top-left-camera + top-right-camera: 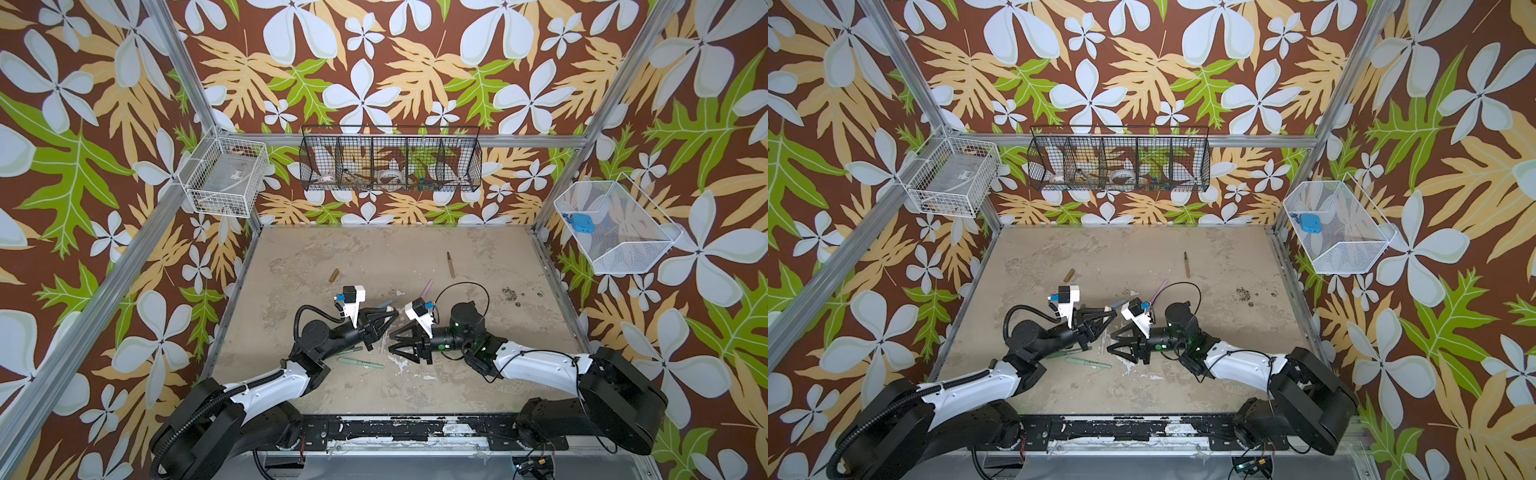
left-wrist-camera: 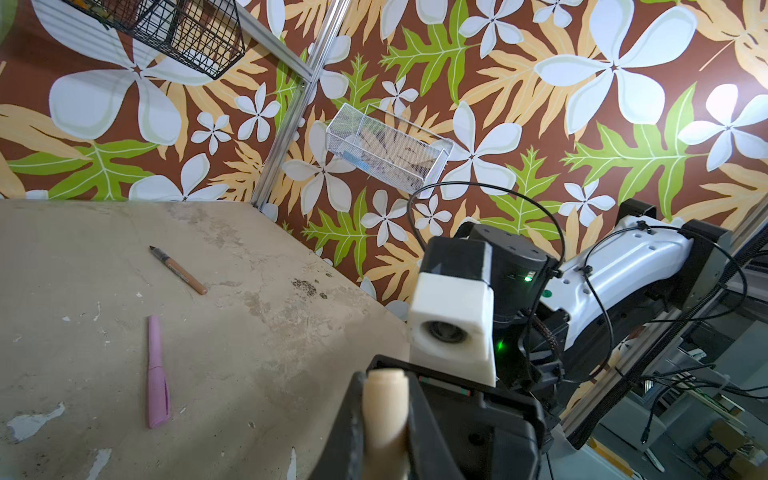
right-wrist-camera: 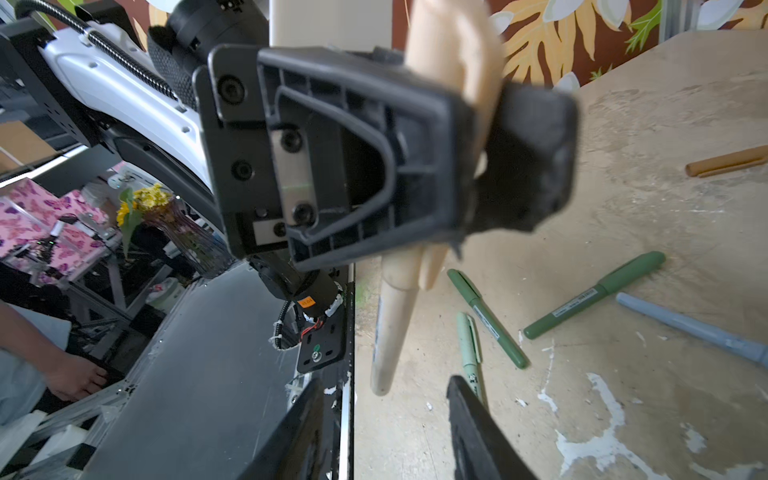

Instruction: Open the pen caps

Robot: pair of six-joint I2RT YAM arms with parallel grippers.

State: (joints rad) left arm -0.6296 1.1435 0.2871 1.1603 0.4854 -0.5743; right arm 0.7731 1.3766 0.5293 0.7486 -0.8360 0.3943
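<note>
Left gripper (image 1: 390, 319) grips the beige pen (image 3: 395, 324).
Right gripper (image 1: 390, 344) has its fingers apart and empty, near this pen.

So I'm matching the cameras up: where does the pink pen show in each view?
Both top views: the pink pen lies just beyond the right wrist camera.
Left wrist: the pink pen lies flat, nearer the lens than the brown pen.
Right wrist: not in it.
Shared landmark: the beige pen clamped in the left gripper, seen in every view.
</note>
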